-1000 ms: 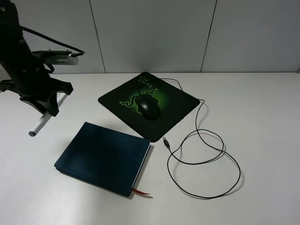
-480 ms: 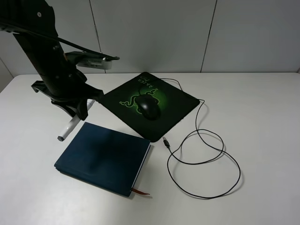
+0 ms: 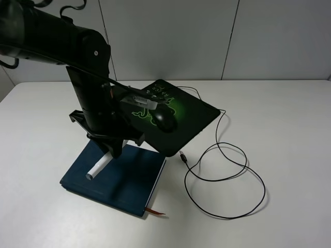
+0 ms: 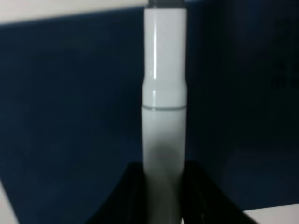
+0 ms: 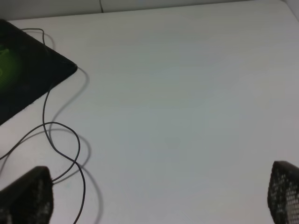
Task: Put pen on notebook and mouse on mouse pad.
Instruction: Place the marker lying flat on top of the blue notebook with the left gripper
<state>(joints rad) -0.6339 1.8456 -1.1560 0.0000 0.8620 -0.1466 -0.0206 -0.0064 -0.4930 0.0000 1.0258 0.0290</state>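
The white pen [image 3: 98, 166] hangs tilted just over the dark teal notebook [image 3: 124, 181], with my left gripper [image 3: 112, 150] shut on its upper end. In the left wrist view the pen [image 4: 164, 88] runs out from between the dark fingers [image 4: 125, 196] against the blue cover [image 4: 70, 116]. I cannot tell whether its tip touches the cover. The black mouse [image 3: 164, 120] sits on the green-glowing mouse pad [image 3: 199, 114]. My right gripper [image 5: 154, 200] is open over bare table, out of the exterior view.
The mouse's thin black cable [image 3: 227, 175] loops over the white table [image 3: 289, 129] right of the notebook, its USB plug [image 3: 183, 156] lying near the pad's front corner. The cable [image 5: 65, 140] and a pad corner [image 5: 28, 79] show in the right wrist view.
My left arm has carried the pen rightward and forward from the table's left side until it is above the notebook. Mouse, pad and cable have not moved.
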